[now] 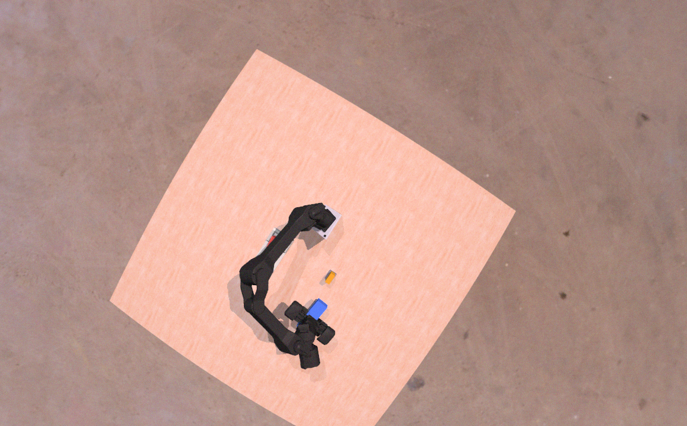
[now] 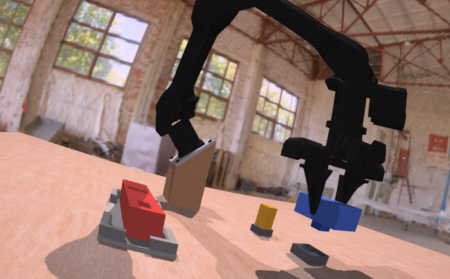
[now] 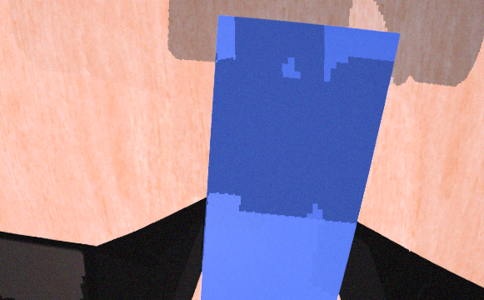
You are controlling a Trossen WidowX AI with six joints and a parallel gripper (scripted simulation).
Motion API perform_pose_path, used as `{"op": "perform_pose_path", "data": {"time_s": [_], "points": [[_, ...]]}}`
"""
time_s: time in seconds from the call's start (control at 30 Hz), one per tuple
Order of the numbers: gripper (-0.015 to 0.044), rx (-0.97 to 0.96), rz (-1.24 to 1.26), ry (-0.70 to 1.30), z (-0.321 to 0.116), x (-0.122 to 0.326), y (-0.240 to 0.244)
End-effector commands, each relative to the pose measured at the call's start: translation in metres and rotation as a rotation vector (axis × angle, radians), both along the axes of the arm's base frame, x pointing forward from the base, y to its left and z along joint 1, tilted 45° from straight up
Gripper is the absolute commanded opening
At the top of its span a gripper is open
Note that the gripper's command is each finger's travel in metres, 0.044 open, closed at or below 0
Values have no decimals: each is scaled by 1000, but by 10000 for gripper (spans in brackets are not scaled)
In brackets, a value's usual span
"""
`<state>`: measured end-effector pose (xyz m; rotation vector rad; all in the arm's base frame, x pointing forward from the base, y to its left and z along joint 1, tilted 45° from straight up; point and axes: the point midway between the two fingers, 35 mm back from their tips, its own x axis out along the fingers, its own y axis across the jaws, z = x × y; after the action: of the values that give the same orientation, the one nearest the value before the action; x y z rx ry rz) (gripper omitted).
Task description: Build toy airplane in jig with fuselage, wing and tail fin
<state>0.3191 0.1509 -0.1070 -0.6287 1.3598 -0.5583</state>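
My gripper [image 2: 329, 208] [image 3: 270, 214] is shut on the blue wing [image 1: 318, 308] [image 2: 347, 218] [image 3: 287, 125], with one finger on each long side. The wing hangs in the air, its small tab pointing down, above and behind its dark stand in the exterior view. The red fuselage [image 1: 271, 241] [image 2: 146, 223] sits in the grey cradle [image 2: 164, 247], its two top sockets uncovered; the arm partly hides it in the top view. The yellow tail fin [image 1: 330, 277] [image 2: 266, 216] stands upright in a small dark holder [image 2: 261, 231].
The wing's dark stand [image 2: 313, 257] is empty on the table. The arm's brown pedestal [image 2: 186, 183] stands behind the cradle and the tail fin in the exterior view. The arm arches over the cradle side of the table [image 1: 388, 185] in the top view.
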Motion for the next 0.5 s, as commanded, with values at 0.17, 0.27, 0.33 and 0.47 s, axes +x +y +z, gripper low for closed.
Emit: {"op": "perform_pose_path", "data": {"time_s": [0.17, 0.27, 0.33, 0.47], "points": [[0, 12, 4, -9, 23, -3, 24], [0, 12, 5, -9, 30, -5, 31], [0, 12, 5, -9, 35, -7, 35], [0, 12, 5, -9, 44, -10, 43]]}}
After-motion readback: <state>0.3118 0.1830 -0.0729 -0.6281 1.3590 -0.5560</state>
